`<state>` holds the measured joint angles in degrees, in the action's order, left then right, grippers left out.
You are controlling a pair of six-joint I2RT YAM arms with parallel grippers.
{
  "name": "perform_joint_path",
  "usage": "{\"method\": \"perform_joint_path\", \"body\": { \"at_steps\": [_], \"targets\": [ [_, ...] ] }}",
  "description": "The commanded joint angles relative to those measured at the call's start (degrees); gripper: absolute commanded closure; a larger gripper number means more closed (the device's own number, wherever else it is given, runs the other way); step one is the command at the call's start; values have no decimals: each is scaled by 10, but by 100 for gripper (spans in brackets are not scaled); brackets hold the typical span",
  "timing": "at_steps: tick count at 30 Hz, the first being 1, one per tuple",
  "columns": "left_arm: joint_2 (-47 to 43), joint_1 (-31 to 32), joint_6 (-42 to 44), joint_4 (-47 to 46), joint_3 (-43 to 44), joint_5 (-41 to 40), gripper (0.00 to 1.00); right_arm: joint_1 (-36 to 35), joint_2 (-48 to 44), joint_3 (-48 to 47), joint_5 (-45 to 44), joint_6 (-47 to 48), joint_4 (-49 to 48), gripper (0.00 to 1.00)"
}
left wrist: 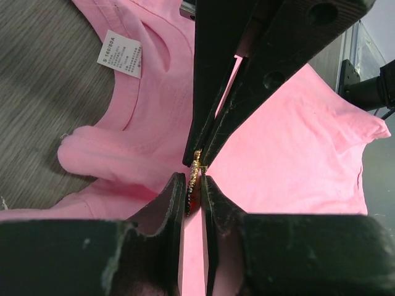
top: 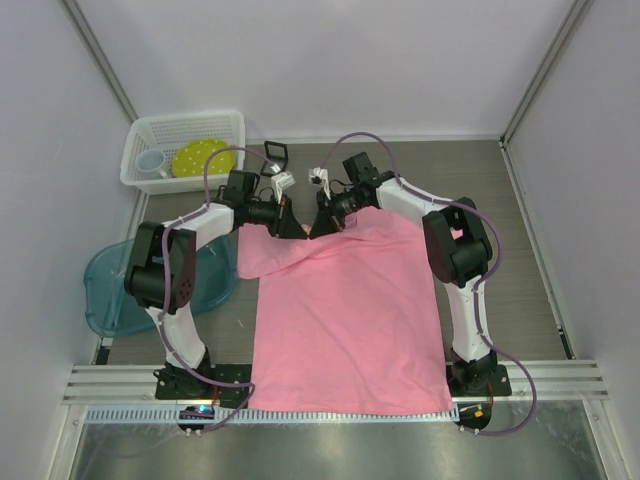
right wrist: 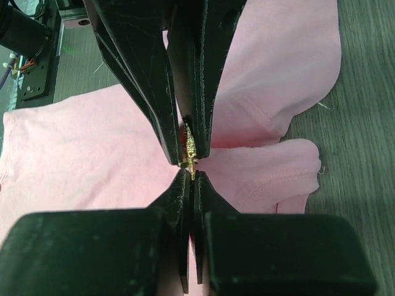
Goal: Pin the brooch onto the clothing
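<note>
The brooch (left wrist: 196, 168) sits edge-on between both pairs of my jaws, held just over the pink T-shirt (top: 350, 310) near its collar (left wrist: 133, 92), where the fabric is bunched into a soft roll. My left jaws are closed to a sliver on one rim. My right jaws pinch the opposite rim, so the two sets of tips almost meet. The brooch is tiny, light and hard, with a gilt edge that is probably slick, so I judge the rim the only safe hold (the pin side I cannot make out). Too hard a squeeze could flick it free. The shirt is limp cloth spread on the desk (top: 520, 250). It should yield rather than resist a pin, so it wants a pinched fold behind the point.
</note>
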<state>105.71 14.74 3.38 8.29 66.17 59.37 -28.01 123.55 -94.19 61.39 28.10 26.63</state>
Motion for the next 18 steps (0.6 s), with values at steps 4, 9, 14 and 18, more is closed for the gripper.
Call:
{"method": "perform_joint_path", "body": {
  "at_steps": [4,9,14,18],
  "targets": [
    [15,0,-1,-16,21,-5,87,-13,-44,-19,8,13,-4,99],
    [31,5,9,22,44,-14,89,-20,-47,-20,-2,27,0,99],
    [42,12,20,55,62,-20,90,-28,-48,-27,-8,49,12,99],
    [47,13,22,60,69,-24,90,-33,-51,-30,-15,69,25,99]
  ]
}}
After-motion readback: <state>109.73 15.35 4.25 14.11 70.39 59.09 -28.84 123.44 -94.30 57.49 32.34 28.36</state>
